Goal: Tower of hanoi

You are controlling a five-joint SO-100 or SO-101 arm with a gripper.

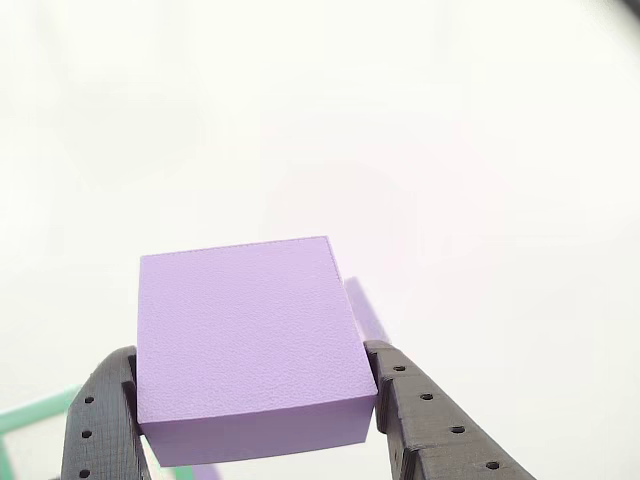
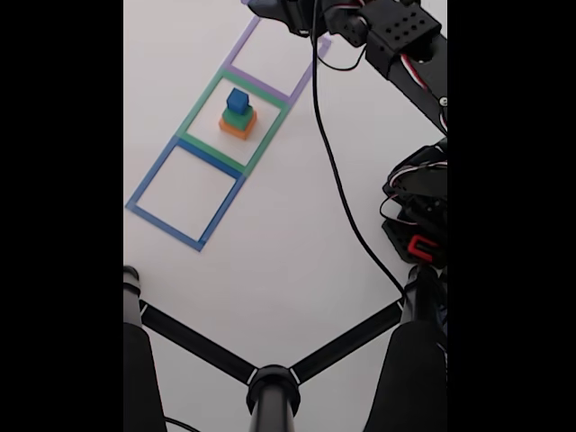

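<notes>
In the other view a large flat purple block (image 1: 245, 335) sits between my two dark perforated fingers, and the gripper (image 1: 250, 355) is shut on its left and right sides. Whether the block touches the white table is unclear. In the fixed view the orange block (image 2: 238, 129), the green block (image 2: 238, 116) and the small blue cube (image 2: 238, 99) are stacked inside the green tape square (image 2: 200, 108). My gripper (image 2: 281, 13) is at the top edge, over the purple tape square (image 2: 243, 40); the arm hides the purple block there.
A blue tape square (image 2: 153, 171) lies below the green one in the fixed view. A black cable (image 2: 337, 180) runs across the white table toward the arm's base (image 2: 418, 216). A black camera stand (image 2: 270, 382) spreads along the bottom. Green tape (image 1: 40, 410) shows at the other view's lower left.
</notes>
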